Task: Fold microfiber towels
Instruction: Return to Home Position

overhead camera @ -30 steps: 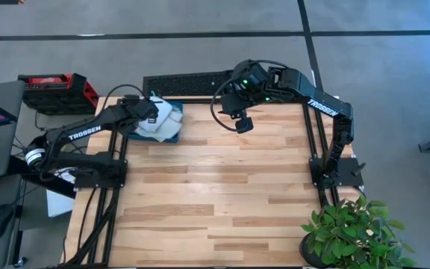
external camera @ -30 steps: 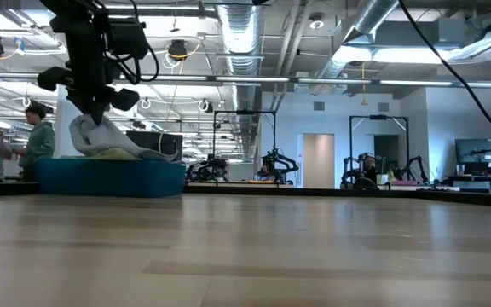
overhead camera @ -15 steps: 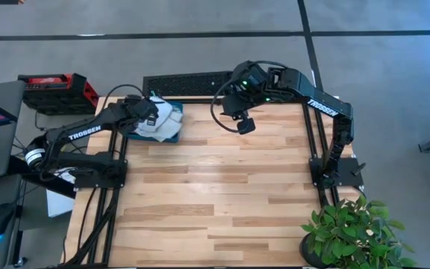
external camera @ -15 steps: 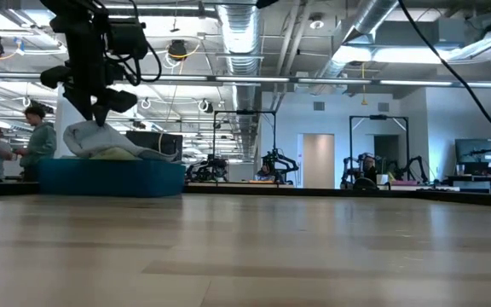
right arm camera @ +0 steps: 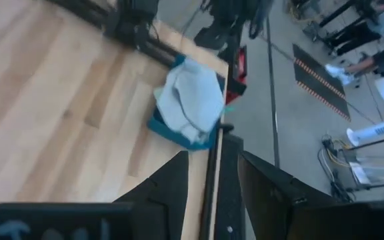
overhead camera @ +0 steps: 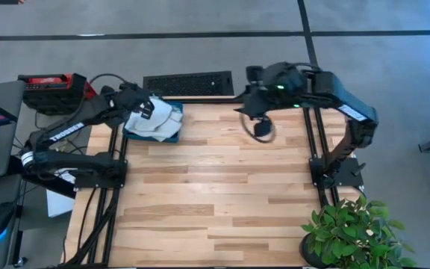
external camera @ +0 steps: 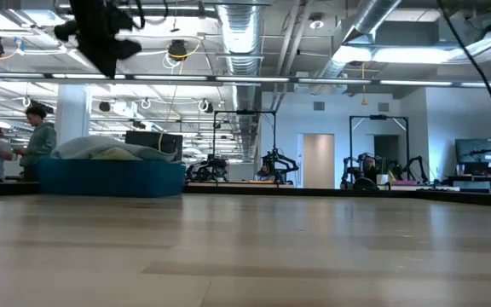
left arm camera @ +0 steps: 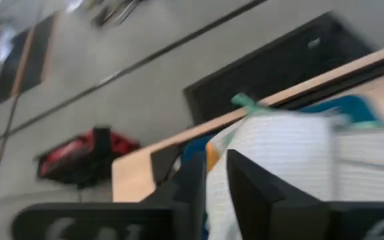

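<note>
The microfiber towels [overhead camera: 157,119] lie heaped in the teal tray [overhead camera: 174,137] at the counter's [overhead camera: 215,194] corner beside the left arm (a pale grey one lies on top). The left pincer [overhead camera: 145,107] hangs above the heap, fingers slightly parted, gripping nothing. The right pincer [overhead camera: 263,129] hovers well apart, partly open and empty.

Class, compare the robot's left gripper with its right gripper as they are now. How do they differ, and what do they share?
The left gripper hangs over the towels heaped in the teal tray; the right gripper hangs over bare wood near the edge of the table. The right gripper's jaws stand partly open; the left gripper's show only a narrow gap. Both are dark, empty and raised off the table.
</note>
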Robot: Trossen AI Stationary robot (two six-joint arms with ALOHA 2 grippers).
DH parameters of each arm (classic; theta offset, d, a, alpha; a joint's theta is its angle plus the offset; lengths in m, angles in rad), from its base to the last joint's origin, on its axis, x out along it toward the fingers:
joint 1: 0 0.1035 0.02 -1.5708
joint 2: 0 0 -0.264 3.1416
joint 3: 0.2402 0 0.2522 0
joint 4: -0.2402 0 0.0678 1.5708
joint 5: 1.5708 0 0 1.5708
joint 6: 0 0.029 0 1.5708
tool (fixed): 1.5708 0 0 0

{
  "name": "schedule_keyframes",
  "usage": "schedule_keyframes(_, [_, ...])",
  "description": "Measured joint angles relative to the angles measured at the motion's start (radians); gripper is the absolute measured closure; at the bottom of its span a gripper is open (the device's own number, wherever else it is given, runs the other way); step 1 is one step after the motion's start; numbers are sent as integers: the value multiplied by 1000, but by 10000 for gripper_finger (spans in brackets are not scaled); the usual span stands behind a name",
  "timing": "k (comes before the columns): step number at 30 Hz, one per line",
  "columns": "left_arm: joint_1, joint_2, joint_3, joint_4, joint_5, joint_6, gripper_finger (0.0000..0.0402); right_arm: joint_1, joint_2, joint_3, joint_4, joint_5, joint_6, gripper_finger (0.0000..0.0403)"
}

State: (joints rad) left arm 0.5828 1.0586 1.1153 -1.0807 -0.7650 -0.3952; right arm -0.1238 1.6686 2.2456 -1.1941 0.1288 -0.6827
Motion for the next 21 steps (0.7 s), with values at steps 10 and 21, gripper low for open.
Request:
schedule_keyframes(10, [-301, -141, 57, 51, 107, 122, 400, 146, -184, 1, -103, -16, 169, 249])
schedule_keyframes(21, [-565, -257, 57, 103, 136, 145, 401, 291, -281, 2, -255, -155, 475, 249])
